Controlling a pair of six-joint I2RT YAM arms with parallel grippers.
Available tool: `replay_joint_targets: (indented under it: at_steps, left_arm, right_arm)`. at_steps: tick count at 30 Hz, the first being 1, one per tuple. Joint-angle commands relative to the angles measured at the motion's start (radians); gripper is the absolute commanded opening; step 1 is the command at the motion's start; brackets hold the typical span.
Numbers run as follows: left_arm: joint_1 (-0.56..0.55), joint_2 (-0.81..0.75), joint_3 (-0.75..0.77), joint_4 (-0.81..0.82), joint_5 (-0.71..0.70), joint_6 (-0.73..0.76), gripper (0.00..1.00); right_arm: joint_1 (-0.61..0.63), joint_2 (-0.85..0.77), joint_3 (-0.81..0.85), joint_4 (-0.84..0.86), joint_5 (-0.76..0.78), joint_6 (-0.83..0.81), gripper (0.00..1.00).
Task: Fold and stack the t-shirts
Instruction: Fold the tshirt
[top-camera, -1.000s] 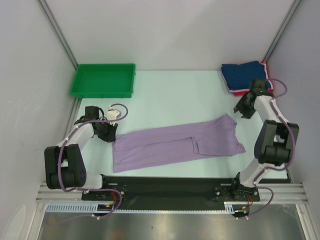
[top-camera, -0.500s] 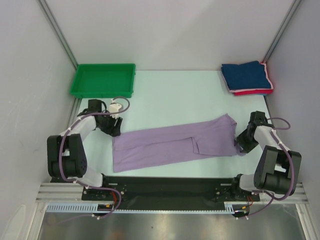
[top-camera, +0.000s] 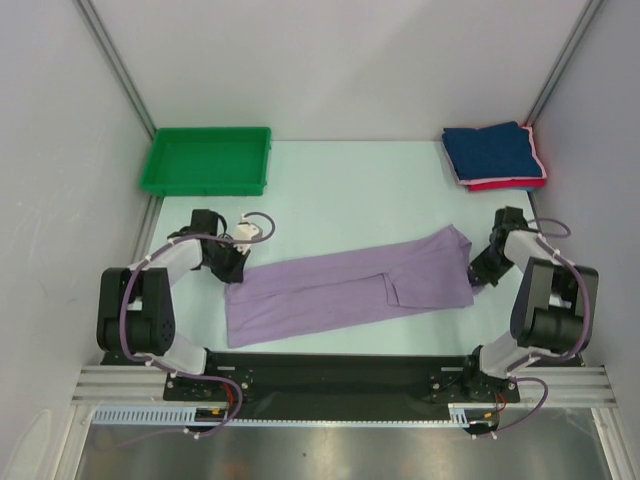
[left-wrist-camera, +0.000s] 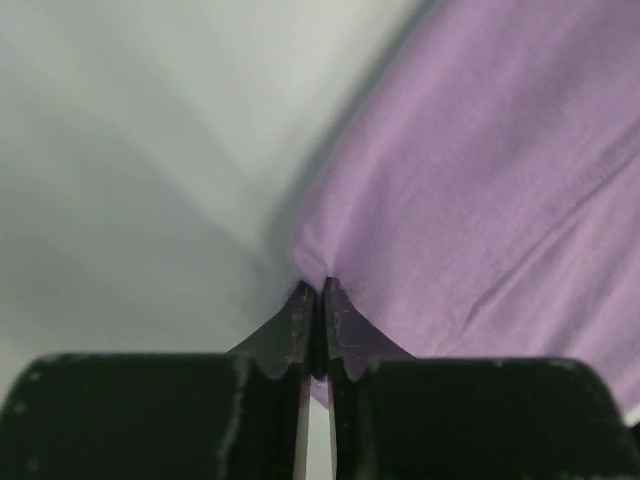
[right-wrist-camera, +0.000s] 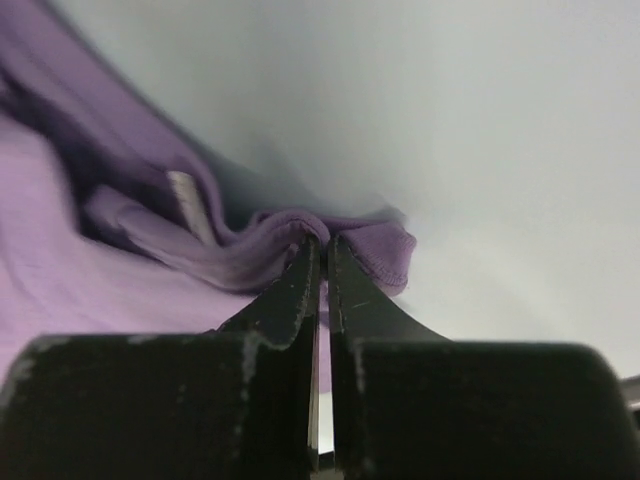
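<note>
**Far left.** The green tray (top-camera: 205, 160) is sitting at the back left corner of the tabletop (top-camera: 350, 190), well apart from the cloth.

**Left.** My left fingers (left-wrist-camera: 303, 320) are pinching, fully closed, a small peak of cloth at the far left corner of the lavender t-shirt (top-camera: 340, 288).

**Centre.** This shirt is lying flat on the tabletop as a long band, slanting from near left to far right between my two arms. Its sides appear to be already turned in lengthwise.

**Right.** My right fingers (right-wrist-camera: 305, 290) are gripping, pressed together, a bunched fold of stitched edge at the shirt's right end.

**Back right.** The navy t-shirt (top-camera: 492, 150) is resting folded on the pink-red t-shirt (top-camera: 505, 184), of which only an edge is showing.

**Progress.** I am judging two of the three shirts finished and stacked. The third seems partway through: the crosswise folds and the move onto the stack are remaining.
</note>
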Motion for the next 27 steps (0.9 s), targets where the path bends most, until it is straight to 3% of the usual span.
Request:
replay_joint_targets:
  at_steps: [1,2,8,10,17,22,24,27]
  left_arm:
    - [-0.013,-0.042,-0.031,-0.156,0.107,0.122,0.05]
    - [-0.016,-0.039,-0.029,-0.202,0.141,0.131,0.0]
    - [-0.076,-0.014,-0.034,-0.337,0.308,0.209,0.01]
    - [-0.131,-0.02,-0.041,-0.305,0.292,0.173,0.0]
    - [-0.312,0.022,0.038,-0.175,0.365,0.035,0.09]
    - [-0.513,0.14,0.092,-0.124,0.356,0.007,0.11]
    - [-0.596,0.159,0.106,-0.127,0.367,0.01,0.11]
    - [-0.642,0.179,0.144,-0.119,0.44,-0.002,0.14]
  right_arm:
    - [0.084,0.138,0.161,0.224,-0.076,-0.023,0.0]
    - [0.102,0.186,0.201,0.224,-0.079,-0.024,0.0]
    - [0.202,0.377,0.503,0.241,-0.174,-0.018,0.0]
    - [0.243,0.492,0.597,0.212,-0.192,-0.026,0.0]
    - [0.325,0.86,1.139,0.089,-0.182,0.009,0.0]
    - [0.339,1.13,1.713,-0.106,-0.122,-0.001,0.0]
    - [0.326,1.185,1.79,-0.138,-0.076,0.002,0.0]
    - [0.293,1.121,1.72,-0.077,0.014,0.019,0.0]
